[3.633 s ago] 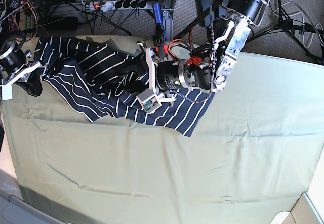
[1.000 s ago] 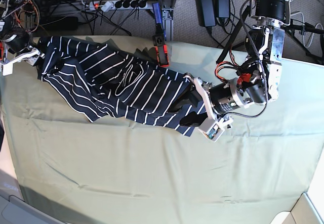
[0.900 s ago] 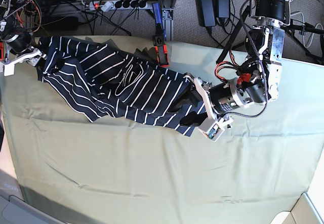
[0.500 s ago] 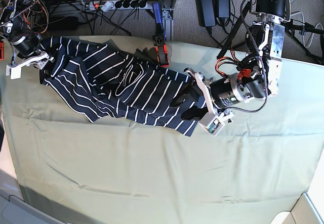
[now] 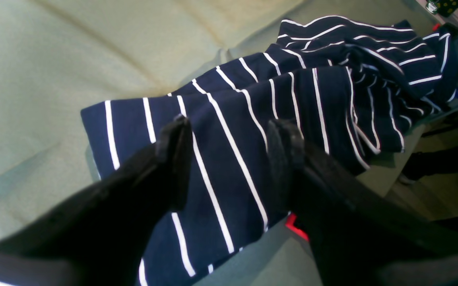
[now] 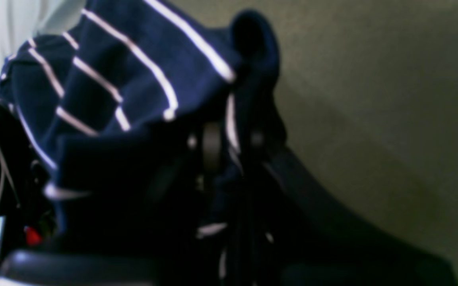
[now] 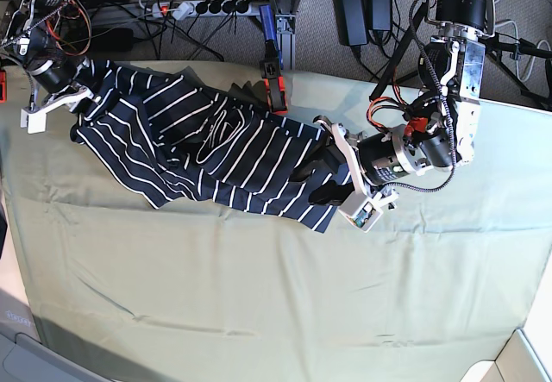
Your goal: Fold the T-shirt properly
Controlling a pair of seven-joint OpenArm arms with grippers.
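Note:
The dark navy T-shirt (image 7: 216,140) with thin white stripes lies crumpled across the back left of the table. My left gripper (image 7: 321,178) hovers open over the shirt's right end. In the left wrist view its black fingers (image 5: 173,139) straddle the striped T-shirt (image 5: 324,99) without pinching it, and the left gripper (image 5: 229,139) stands about half open. At the shirt's far left corner my right gripper (image 7: 76,97) is shut on the fabric. The right wrist view shows the right gripper (image 6: 229,143) with a bunched fold of T-shirt (image 6: 113,79) caught between its fingers.
An olive-green cloth (image 7: 259,296) covers the whole table. A red and black clamp (image 7: 274,89) sits at the back edge beside the shirt. A power strip (image 7: 198,7) and cables lie on the floor behind the table. A white edge (image 7: 526,356) shows at the bottom right.
My right gripper slid right onto the shirt's left corner and closed on the fabric. The left gripper shifted right over the shirt's right end and stayed open.

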